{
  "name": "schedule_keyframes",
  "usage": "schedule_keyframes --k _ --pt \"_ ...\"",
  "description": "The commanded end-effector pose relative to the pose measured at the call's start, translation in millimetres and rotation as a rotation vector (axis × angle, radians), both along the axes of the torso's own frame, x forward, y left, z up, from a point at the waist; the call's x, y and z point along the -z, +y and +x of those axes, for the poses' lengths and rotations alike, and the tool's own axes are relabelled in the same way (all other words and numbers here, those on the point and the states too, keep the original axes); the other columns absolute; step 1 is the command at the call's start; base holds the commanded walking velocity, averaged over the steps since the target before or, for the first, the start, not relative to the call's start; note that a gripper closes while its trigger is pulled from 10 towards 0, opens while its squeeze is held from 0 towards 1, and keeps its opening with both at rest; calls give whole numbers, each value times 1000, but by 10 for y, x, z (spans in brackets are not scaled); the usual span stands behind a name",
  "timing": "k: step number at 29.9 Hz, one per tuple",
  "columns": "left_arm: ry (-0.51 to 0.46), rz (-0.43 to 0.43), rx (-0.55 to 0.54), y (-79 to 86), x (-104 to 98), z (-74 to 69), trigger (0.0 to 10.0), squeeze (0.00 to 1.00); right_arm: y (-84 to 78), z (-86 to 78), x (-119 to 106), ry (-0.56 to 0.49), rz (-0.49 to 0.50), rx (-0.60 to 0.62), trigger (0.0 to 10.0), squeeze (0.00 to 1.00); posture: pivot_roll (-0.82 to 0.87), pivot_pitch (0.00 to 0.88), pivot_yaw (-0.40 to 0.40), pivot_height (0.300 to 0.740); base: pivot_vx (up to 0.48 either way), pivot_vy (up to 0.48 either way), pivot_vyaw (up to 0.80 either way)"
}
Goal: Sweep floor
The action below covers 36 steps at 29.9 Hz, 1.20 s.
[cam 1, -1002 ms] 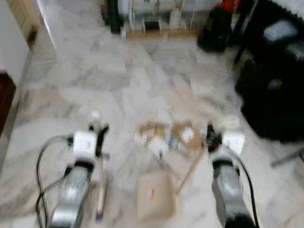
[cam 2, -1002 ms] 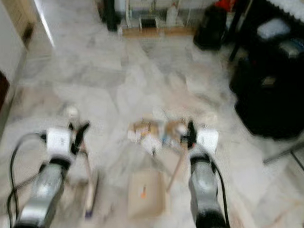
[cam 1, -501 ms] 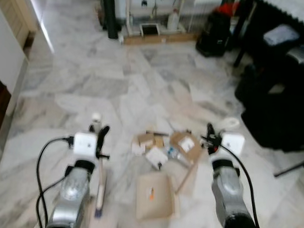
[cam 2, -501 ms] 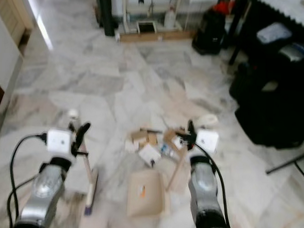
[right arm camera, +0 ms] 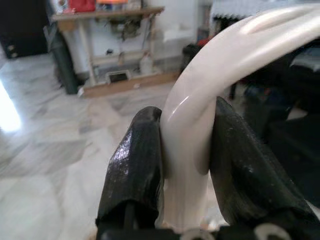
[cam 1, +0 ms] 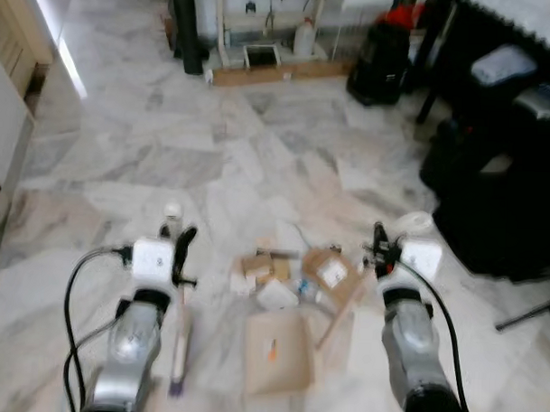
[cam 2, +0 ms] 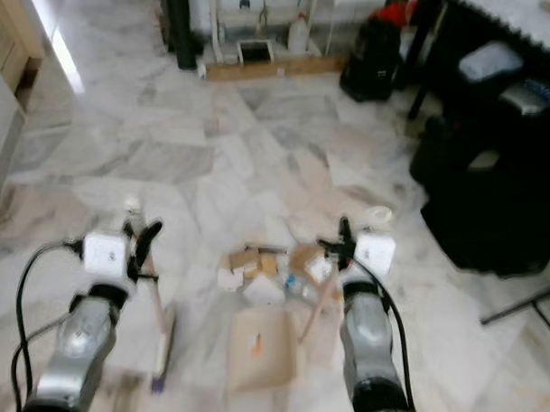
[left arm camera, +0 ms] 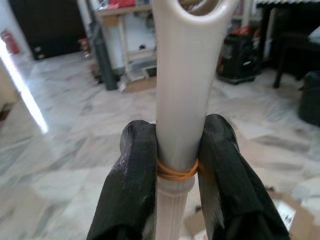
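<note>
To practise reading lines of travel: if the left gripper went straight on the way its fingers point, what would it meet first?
The left gripper, shut on the broom handle, points across bare marble floor; the wooden table at the far wall looks first, though depth is unclear.

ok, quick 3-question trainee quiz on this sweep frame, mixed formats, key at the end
1. True or false: the left gripper is shut on the broom handle.
2. Multiple choice: where does the litter pile of cardboard scraps lie?
A. on the marble floor between the two arms
B. against the wooden shelf at the far wall
C. beneath the black bags on the robot's right
3. Fill in: the right gripper is clamped on a curved ____ handle that runs down to the dustpan.

Key
1. True; a finger presses each side, just above a rubber band.
2. A
3. White (cream)
</note>
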<state>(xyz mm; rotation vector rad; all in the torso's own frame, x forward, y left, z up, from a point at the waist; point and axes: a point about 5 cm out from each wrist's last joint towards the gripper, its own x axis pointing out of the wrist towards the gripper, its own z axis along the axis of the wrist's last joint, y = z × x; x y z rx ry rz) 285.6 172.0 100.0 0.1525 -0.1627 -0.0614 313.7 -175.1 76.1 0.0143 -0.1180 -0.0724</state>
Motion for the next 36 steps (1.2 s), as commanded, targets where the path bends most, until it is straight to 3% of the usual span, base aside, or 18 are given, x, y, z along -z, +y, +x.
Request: schedule_keyframes --k 1,9,17,24,36 --pt "-37 4 0 6 -75 13 10000 0 -14 34 -89 -37 -12 5 10000 0 20 87 -41 740 307 0 -781" --pt "-39 5 -6 15 -82 15 10000 0 3 33 -95 -44 -12 -2 10000 0 21 93 -42 740 308 0 -677" --pt "-49 4 -13 33 -101 14 10000 0 19 34 -91 -39 -7 -5 10000 0 21 94 -42 740 303 0 0" --pt "-84 4 -28 58 -160 16 10000 0 11 30 -103 -50 -8 -3 10000 0 19 97 -41 740 0 0 -629" --pt "-116 12 -10 25 -224 14 10000 0 17 5 -84 -46 -14 3 10000 0 15 102 -38 740 0 0 0"
